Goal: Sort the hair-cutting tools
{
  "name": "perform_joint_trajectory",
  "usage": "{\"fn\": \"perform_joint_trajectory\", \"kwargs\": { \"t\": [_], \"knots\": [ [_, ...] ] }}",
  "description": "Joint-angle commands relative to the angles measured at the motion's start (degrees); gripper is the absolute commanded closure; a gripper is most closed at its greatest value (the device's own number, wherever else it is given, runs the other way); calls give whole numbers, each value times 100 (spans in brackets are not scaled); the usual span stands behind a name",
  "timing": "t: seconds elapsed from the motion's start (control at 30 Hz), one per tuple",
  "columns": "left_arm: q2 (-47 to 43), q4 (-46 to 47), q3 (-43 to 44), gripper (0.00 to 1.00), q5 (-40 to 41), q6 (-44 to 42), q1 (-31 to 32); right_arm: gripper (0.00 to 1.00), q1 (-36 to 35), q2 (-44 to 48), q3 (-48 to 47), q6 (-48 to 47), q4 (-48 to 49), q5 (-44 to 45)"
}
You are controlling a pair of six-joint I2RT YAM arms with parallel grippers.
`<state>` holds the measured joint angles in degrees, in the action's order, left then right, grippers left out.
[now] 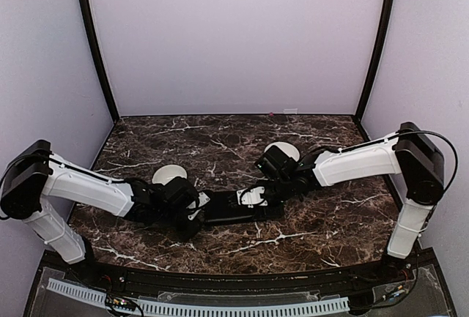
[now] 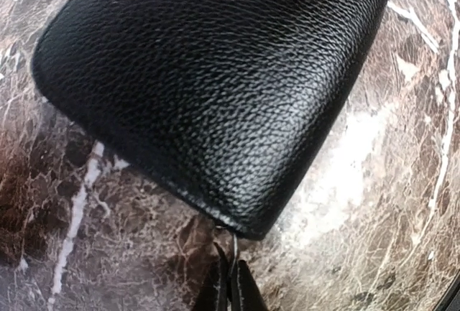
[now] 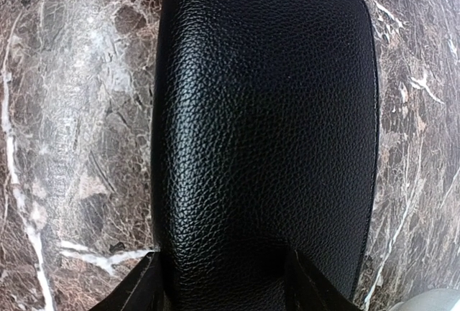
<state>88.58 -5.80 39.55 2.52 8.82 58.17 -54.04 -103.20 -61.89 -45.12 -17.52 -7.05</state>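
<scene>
Both white-and-black arms reach inward low over the table. The left gripper (image 2: 231,282), toward nine o'clock, is pinched closed; the right gripper (image 3: 223,282), toward three o'clock, stands spread.

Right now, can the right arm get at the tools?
Probably not yet. No tools show in any view; the black case lies closed on the table. The right gripper straddles one end of it, and the left gripper is pinched shut on something thin at the other end.

light: soft, even, from overhead, pretty bright
glare: pale sheen on the black case (image 3: 266,124) leather and the marble table (image 1: 220,138)
shadows: faint, short
focus: wrist views sharp on the grain, blurry at the bottom edge
</scene>
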Motion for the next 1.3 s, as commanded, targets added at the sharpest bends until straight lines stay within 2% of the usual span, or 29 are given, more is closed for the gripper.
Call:
{"fn": "perform_joint_trajectory", "kwargs": {
  "t": [0.0,0.17,0.2,0.23,0.27,0.4,0.43,0.47,0.57,0.77,0.87,0.93,1.03,1.27],
  "knots": [
    [82,-599,220,88,-198,264,194,44,128,-238,72,288,-95,59],
    [-436,-1334,559,47,283,615,194,38,313,563,-80,361,-636,-290],
    [-583,-1523,655,32,379,667,202,36,402,776,-67,383,-719,-375],
    [-756,-1717,755,11,510,687,199,33,506,1017,-34,378,-783,-512],
    [-912,-1916,851,2,770,679,201,31,674,1255,32,378,-806,-637],
    [-1612,-2169,1211,1,2068,631,166,19,1311,2123,269,647,-513,-796],
    [-1773,-2141,1278,1,2490,664,138,5,1458,2299,286,752,-440,-765],
    [-1953,-2092,1312,1,2983,757,94,1,1612,2481,321,889,-329,-730],
    [-2472,-1670,1301,1,3955,772,-245,0,2063,3060,492,1260,109,-631],
    [-2867,250,1222,1,3916,-824,-1297,0,2811,3660,818,3316,1493,952],
    [-2837,1052,941,1,3863,-1636,-1703,1,3483,3940,977,3982,1872,569],
    [-2860,1457,530,1,3510,-1597,-2081,1,3712,4054,1183,4018,2072,648],
    [-2824,1573,146,1,2750,-1260,-2630,0,3751,4148,1389,3941,2215,981],
    [-2402,1364,457,1,2651,-1306,-2684,1,3772,4183,1670,3724,2392,1017]
  ]
}}
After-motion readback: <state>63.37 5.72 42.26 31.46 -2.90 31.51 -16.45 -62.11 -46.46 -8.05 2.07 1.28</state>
